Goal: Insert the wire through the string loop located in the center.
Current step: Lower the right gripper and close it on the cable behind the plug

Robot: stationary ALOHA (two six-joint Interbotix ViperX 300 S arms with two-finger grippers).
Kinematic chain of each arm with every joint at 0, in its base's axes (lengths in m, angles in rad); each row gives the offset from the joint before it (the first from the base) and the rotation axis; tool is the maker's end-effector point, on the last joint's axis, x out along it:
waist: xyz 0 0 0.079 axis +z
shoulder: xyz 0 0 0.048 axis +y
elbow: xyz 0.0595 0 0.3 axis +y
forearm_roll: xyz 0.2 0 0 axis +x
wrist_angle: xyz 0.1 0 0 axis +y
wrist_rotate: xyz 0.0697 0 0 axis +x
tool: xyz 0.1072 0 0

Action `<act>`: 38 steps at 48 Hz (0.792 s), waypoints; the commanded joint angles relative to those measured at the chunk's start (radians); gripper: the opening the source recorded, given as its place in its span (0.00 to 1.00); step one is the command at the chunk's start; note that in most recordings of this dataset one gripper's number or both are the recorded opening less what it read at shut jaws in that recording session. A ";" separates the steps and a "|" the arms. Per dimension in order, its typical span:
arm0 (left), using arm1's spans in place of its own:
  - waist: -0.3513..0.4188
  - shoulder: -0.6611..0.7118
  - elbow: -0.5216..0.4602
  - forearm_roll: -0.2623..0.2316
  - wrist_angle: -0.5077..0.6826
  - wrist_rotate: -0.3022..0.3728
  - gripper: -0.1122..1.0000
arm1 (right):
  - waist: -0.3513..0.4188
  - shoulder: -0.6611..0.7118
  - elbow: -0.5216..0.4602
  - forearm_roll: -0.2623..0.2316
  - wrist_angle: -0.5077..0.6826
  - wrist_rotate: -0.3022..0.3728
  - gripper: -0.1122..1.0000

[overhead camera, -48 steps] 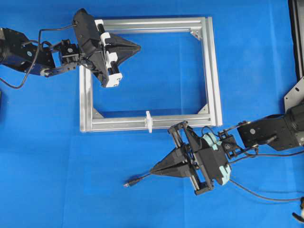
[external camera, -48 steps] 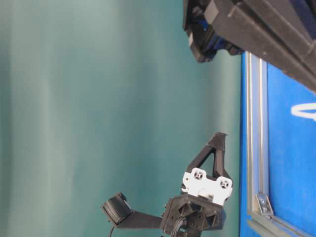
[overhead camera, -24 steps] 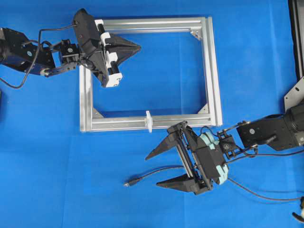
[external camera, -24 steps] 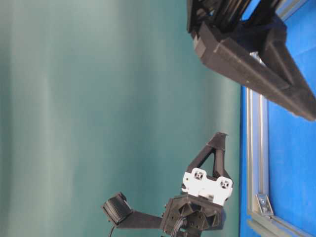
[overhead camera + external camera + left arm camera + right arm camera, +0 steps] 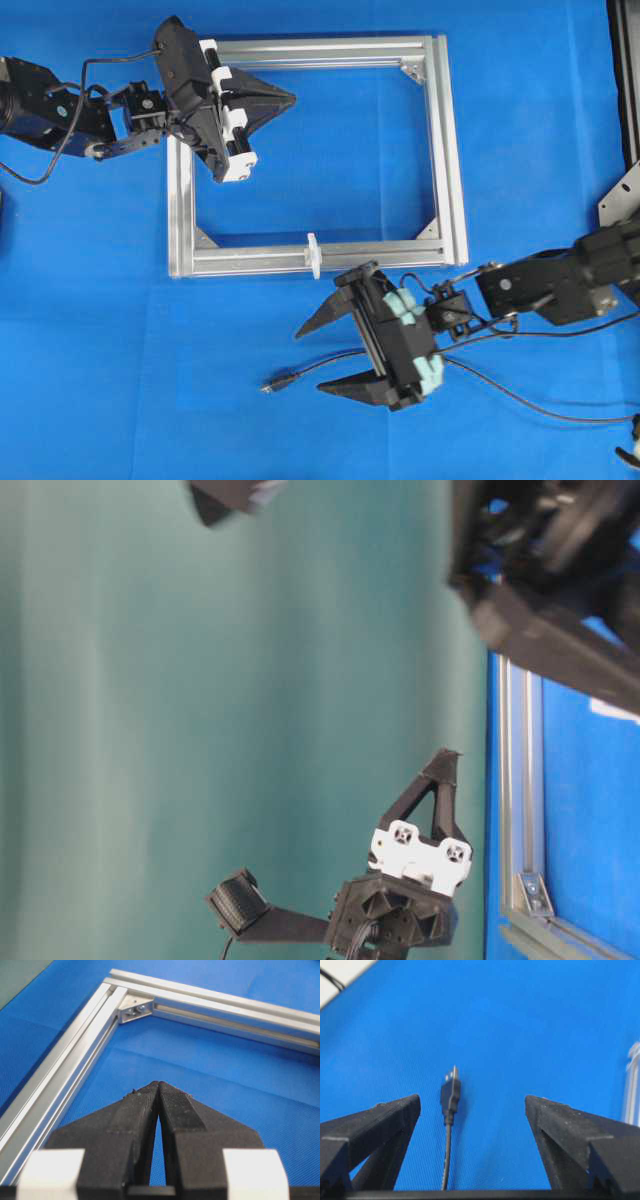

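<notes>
The long thin black flexible wire lies loose on the blue table mat, its small dark plug tip at the left end and its length running right and slightly up, passing between the fingers of the right black gripper and on under that arm. The jaws there stand wide apart, one finger on the far side of the wire and one on the near side, and nothing is held between them. In the right wrist view the plug sits ahead of the fingertips, pointing straight away along the gripper's own line, a little closer to the left finger than the right, so the wire's long axis matches the gripper's reach. I judge that closing here would catch the cable behind the plug. The tiny white upright string loop stands on the near rail of the silver aluminium rectangular frame, just beyond the right gripper's far finger and a little right of the plug. The right arm is plainly the nearer one to both wire and loop. The left black gripper hangs over the frame's far left corner, fingers pressed together on nothing, well apart from the wire.
</notes>
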 commanded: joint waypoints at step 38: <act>0.002 -0.029 -0.008 0.006 -0.005 0.005 0.10 | 0.005 0.101 -0.037 0.049 -0.005 0.002 0.83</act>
